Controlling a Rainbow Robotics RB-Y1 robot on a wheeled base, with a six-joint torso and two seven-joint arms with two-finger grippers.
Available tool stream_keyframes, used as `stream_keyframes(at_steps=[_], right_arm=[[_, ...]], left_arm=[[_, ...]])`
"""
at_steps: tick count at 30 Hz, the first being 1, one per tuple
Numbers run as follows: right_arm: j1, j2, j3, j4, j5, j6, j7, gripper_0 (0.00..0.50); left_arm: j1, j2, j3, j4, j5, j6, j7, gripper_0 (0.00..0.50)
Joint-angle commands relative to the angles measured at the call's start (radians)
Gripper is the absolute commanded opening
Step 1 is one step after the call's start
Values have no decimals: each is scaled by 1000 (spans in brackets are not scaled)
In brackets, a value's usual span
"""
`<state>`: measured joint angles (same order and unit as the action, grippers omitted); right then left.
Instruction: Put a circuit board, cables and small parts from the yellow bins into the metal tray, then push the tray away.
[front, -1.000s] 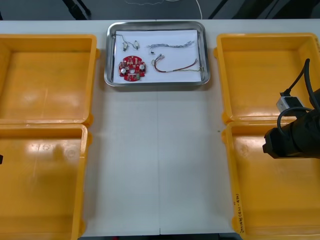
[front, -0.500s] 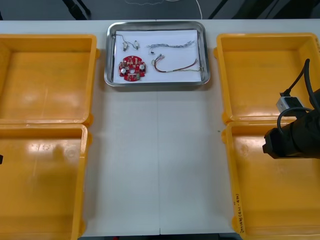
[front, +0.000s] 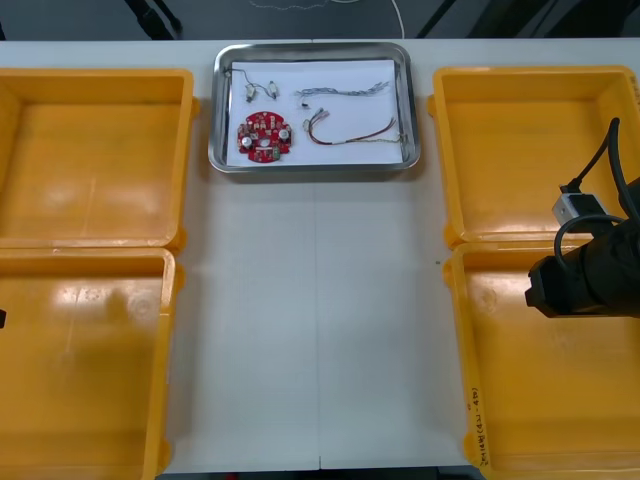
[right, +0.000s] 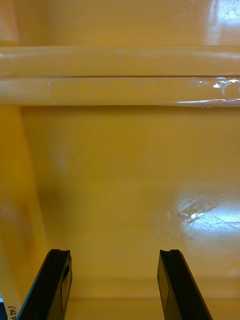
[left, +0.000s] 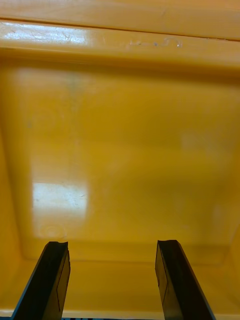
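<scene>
Round red circuit board (front: 264, 136), cables (front: 350, 135) sat in shiny metal tray (front: 312, 168) at tabletop's (front: 315, 330) far edge; left fingers (left: 50, 275) and right fingers (right: 172, 280) hung over near yellow plastic bins (front: 560, 400), spread wide, gripping nothing

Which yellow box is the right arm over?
The near right bin: the right gripper hangs open above it, short of the far right bin. The left gripper, open, is over a left bin.
</scene>
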<state>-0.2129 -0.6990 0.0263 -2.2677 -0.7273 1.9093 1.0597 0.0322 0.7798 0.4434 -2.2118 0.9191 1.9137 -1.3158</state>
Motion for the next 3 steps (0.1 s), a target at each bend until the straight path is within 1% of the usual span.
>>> stream_keyframes(at_steps=[1,3], right_arm=[[10,7,-31,-30,2,-9,-24,500],[10,7,-31,-30,2,-9,-24,500]], left_arm=[[21,39,17,-26,7,6,20,500],[21,39,17,-26,7,6,20,500]])
